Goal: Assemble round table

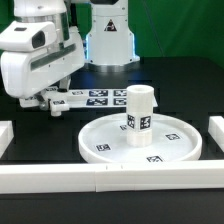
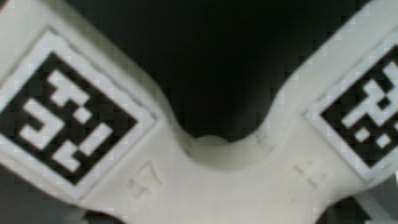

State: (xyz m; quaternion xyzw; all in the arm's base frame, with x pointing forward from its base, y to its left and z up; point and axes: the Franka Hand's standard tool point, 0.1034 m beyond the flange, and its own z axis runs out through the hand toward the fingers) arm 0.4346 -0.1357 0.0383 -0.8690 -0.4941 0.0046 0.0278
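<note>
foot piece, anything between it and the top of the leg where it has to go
Nothing visible does. The foot piece lies low at the exterior view's left. The leg stands upright on the disc with its top bare, and nothing tall stands between them.

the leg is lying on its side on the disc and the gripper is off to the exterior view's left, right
Not quite. The leg stands upright on the disc, not on its side; the exterior view shows it. The gripper is indeed off to that view's left.
</note>
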